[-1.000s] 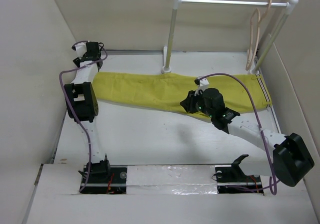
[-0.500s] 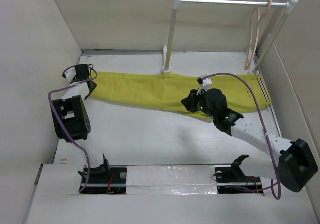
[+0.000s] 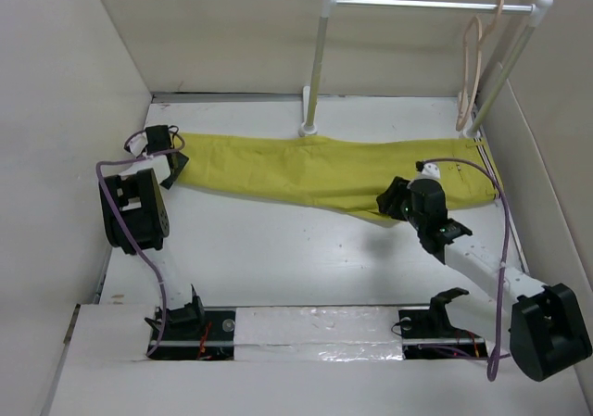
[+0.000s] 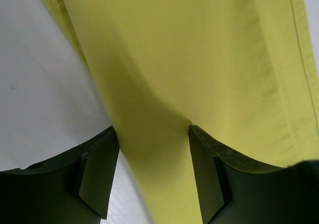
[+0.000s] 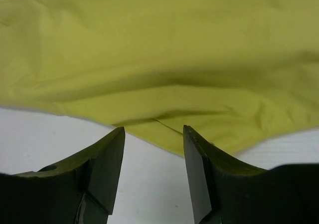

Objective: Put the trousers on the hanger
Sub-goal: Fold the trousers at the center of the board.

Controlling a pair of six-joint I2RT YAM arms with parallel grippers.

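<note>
**Trousers flat on table, hanger at far right: both hands apart at the cloth**

Item 1. Mustard-yellow soft cloth trousers [image 3: 315,168], laid flat on the white table [image 3: 278,249]. Long axis left to right across the far half. Leg ends at left, striped waistband at right.

Item 2. Thin pale beige wooden hanger [image 3: 471,73], hooked on the right end of the white metal rail rack [image 3: 417,5]. Above and just behind the waistband end, well apart from the leg ends.

Item 3. Left hand [image 3: 174,164], at the leg ends, far left. Open in the left wrist view, straddling a strip of yellow cloth. Nothing clamped. Contact between fingertips and cloth not possible to tell.

Item 4. Right hand [image 3: 394,196], at the near edge of the trousers, right of middle. Open in the right wrist view, pointed at the creased near edge of the cloth, bare table just below. Nothing held.

Judgement. Right arm nearer to waistband and hanger, left arm nearer to leg ends. Coming move likely to turn on the left-to-right lie of the cloth. Hanger beyond the right end, so probably a gathering or lift toward the right.
</note>
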